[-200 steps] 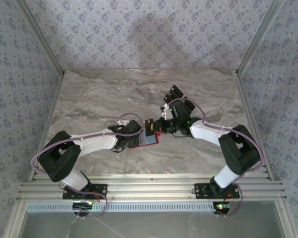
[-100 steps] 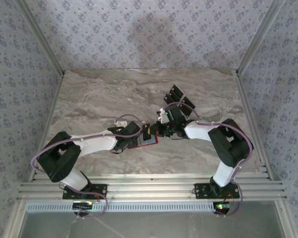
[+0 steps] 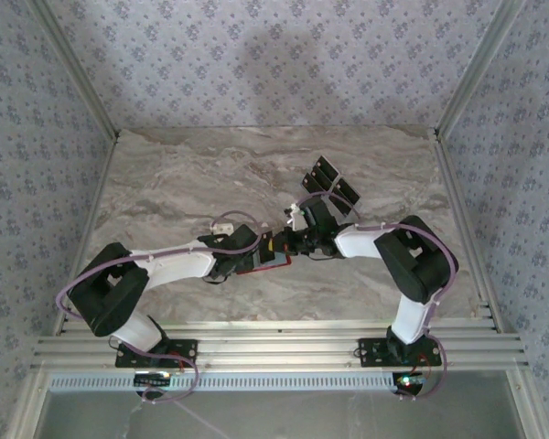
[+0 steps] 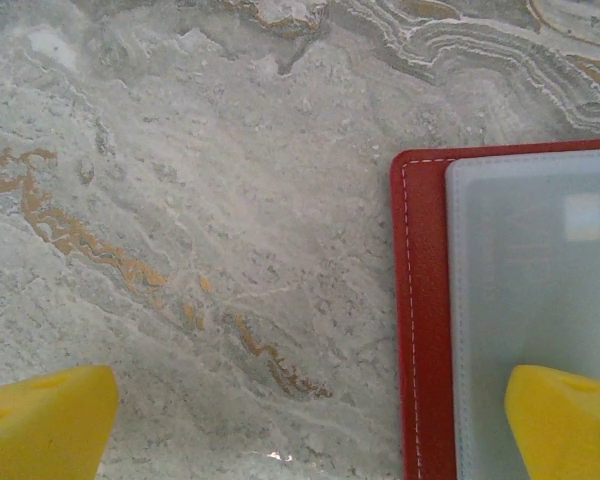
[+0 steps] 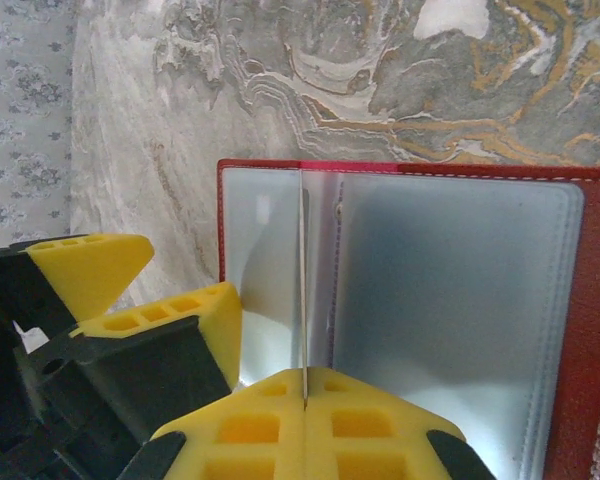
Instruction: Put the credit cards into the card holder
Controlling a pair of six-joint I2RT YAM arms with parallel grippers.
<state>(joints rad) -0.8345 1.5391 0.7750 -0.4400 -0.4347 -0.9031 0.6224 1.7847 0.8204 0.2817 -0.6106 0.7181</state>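
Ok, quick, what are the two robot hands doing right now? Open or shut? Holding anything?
Left gripper: open, holding nothing, above the edge of the wallet.
Right gripper: shut on a card.

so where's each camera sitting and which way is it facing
top: fixed above and behind the arms, facing down at the table; both arms show, left gripper and right gripper meeting over the wallet.
left wrist: on the left arm, facing down at table and wallet corner; its own open fingers show.
right wrist: on the right arm, facing down along its shut fingers, which pinch a card edge-on over the open wallet; left gripper shows at left.
shared: all three see the wallet.
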